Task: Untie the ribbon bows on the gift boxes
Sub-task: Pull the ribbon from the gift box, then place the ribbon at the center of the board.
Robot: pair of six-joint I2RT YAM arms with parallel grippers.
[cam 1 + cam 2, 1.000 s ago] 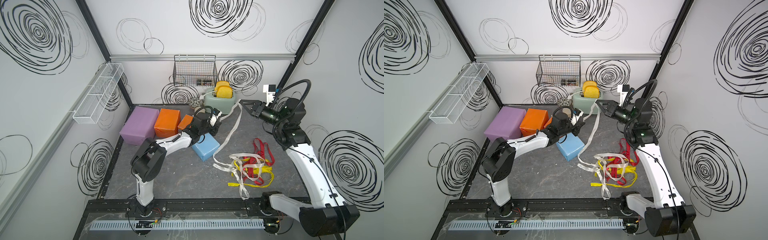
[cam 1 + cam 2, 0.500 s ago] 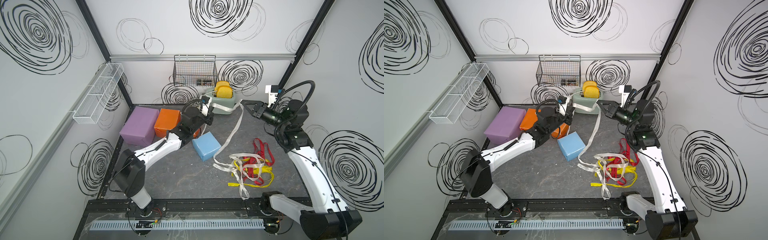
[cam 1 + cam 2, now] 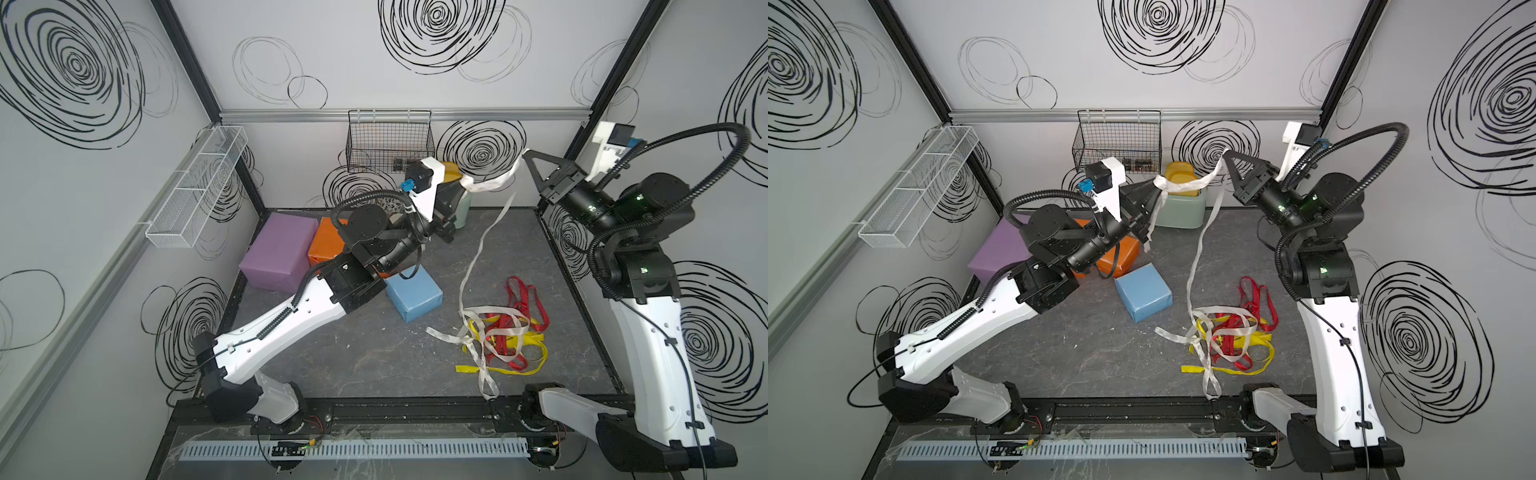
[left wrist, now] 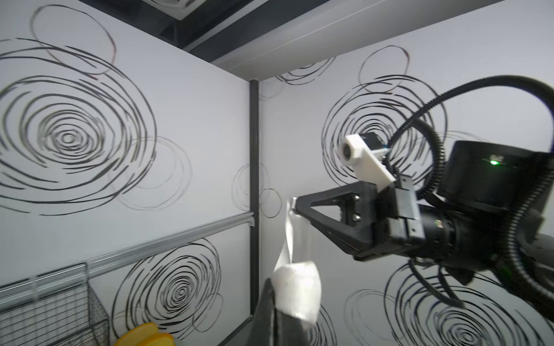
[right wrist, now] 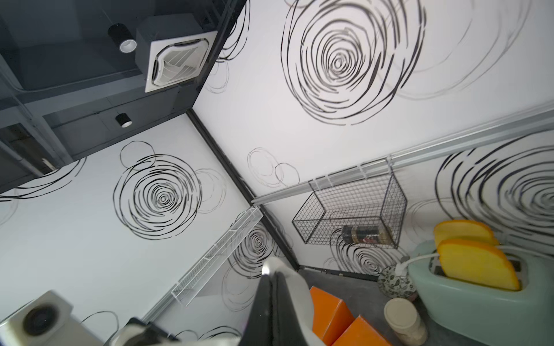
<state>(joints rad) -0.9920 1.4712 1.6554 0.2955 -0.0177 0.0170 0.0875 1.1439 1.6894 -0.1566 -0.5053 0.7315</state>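
Both my left gripper (image 3: 1156, 185) and my right gripper (image 3: 1226, 153) clamp one white ribbon (image 3: 1198, 181) stretched in mid-air above the toaster (image 3: 1179, 212), so any hard pull could jerk it from either grip.

A light-blue box (image 3: 413, 295) is seen on a dark grey, marbled floor (image 3: 365, 357). Behind it, a lilac box (image 3: 278, 249) and an orange box (image 3: 326, 245) are shown; to its side, a red ribbon (image 3: 506, 323), a yellow ribbon (image 3: 467, 368) and a white ribbon (image 3: 490, 186) are seen. White walls (image 3: 332, 54) are marked with black spirals.
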